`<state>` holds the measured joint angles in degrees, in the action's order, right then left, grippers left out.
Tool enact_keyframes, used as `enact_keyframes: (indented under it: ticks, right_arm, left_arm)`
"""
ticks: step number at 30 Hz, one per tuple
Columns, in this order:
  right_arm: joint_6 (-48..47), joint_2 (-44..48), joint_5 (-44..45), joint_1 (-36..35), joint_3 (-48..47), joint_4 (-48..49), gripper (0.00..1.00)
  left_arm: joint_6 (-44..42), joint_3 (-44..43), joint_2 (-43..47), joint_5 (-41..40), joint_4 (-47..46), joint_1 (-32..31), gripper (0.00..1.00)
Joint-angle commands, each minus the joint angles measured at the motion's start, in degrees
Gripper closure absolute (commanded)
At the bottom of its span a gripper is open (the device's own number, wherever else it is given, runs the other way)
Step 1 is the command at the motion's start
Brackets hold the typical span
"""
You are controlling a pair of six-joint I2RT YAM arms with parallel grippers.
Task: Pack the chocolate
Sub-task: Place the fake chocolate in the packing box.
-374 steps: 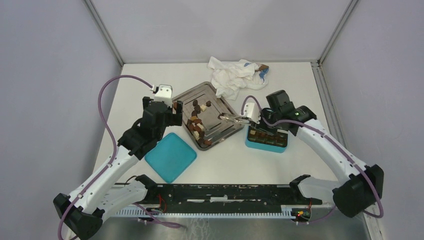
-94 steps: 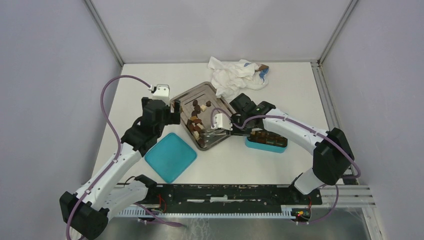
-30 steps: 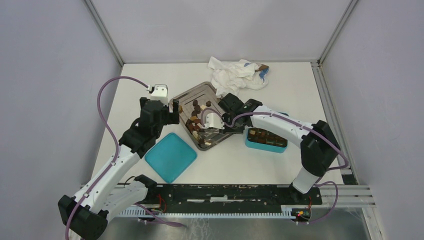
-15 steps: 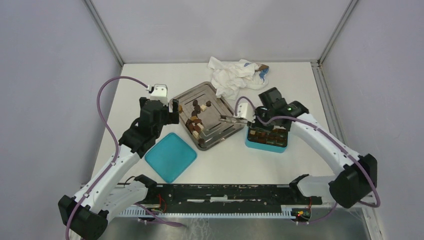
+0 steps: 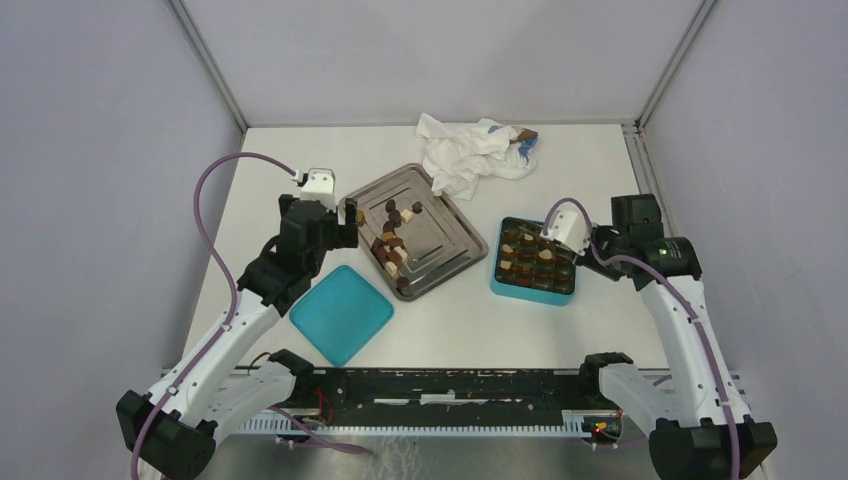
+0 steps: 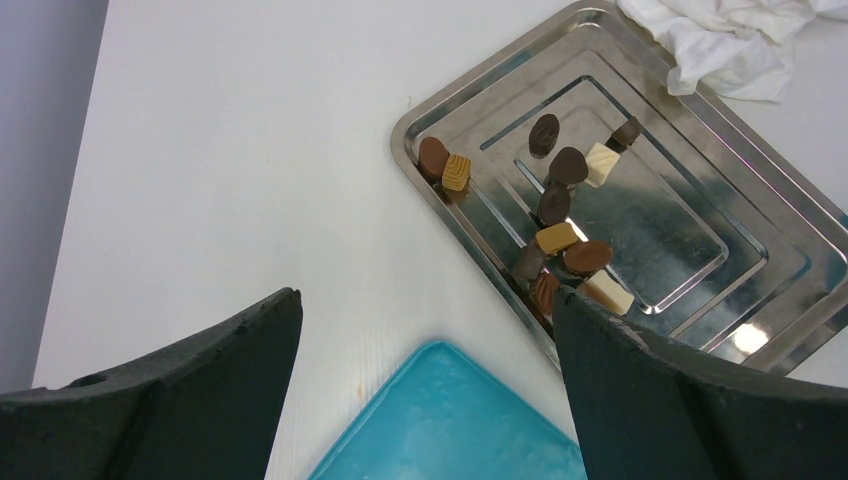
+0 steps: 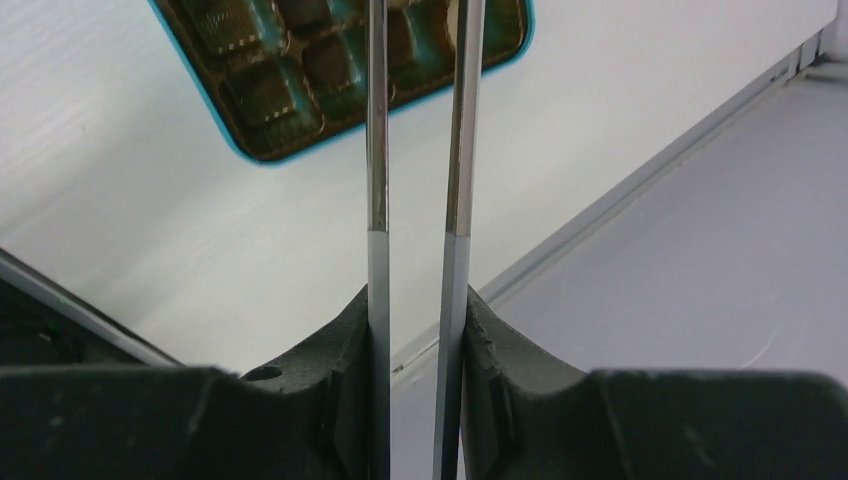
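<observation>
While most of the chocolate lies loose on the steel tray, we judge that we are in the carrying step, with one piece at a time going from tray to box. At the left, the left claw hangs over the tray's near-left rim, its jaws wide apart and nothing between them. The teal lid lies on the bench just below it. Right of the tray, the teal box already has several pieces in its compartments. Over the box's far right corner, the right claw is clamped on a pair of tweezers. Their tips are out of sight, so we cannot tell whether they carry a piece. Next, we judge, the tips must come down over a free compartment and, if loaded, let go gently. Against the view of a second ago, the right arm has left the pile on the tray and swung out to the box, while the left arm has not moved.
</observation>
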<state>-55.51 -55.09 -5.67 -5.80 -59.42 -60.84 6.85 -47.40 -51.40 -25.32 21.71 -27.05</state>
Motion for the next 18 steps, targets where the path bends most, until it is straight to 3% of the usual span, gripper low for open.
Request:
enact_keyframes:
  ticks: [1, 18]
  right_arm:
    - [-5.8, 4.0, 2.7, 2.8, 0.9, -6.0, 0.95]
    - [-6.0, 9.7, 5.3, 3.5, 6.1, -10.8, 0.93]
  left_arm:
    - [-1.8, -0.7, 0.9, -0.4, -2.1, 0.4, 0.01]
    - [-1.5, -0.9, -0.4, 1.8, -1.9, 0.4, 0.01]
